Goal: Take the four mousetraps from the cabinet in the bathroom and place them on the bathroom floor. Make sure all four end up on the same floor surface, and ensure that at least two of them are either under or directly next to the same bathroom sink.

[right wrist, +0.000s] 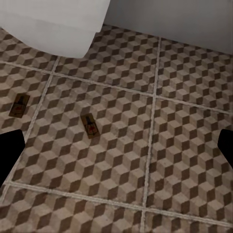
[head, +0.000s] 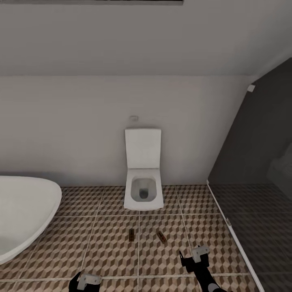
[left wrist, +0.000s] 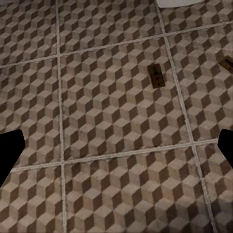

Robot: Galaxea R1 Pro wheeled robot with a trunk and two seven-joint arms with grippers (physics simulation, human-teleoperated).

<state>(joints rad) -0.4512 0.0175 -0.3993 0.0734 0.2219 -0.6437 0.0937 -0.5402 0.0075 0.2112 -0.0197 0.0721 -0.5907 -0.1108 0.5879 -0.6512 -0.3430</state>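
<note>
On the bathroom floor (head: 101, 243), ahead of the toilet (head: 143, 182): two mousetraps (head: 131, 234) (head: 161, 236), apart. Left pincer (head: 85, 280) and right pincer (head: 194, 257) spread, empty. Step in hand, as judged: fetching the remaining traps. Next: return to cabinet; no sink here.

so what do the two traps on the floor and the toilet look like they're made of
The two traps look like flat tan wood, matte, with dark wire and a red spot showing in the right wrist view. The toilet looks like glossy white ceramic, smooth and even, though a render leaves that open. The floor looks like printed matte tile with pale grout lines.
</note>
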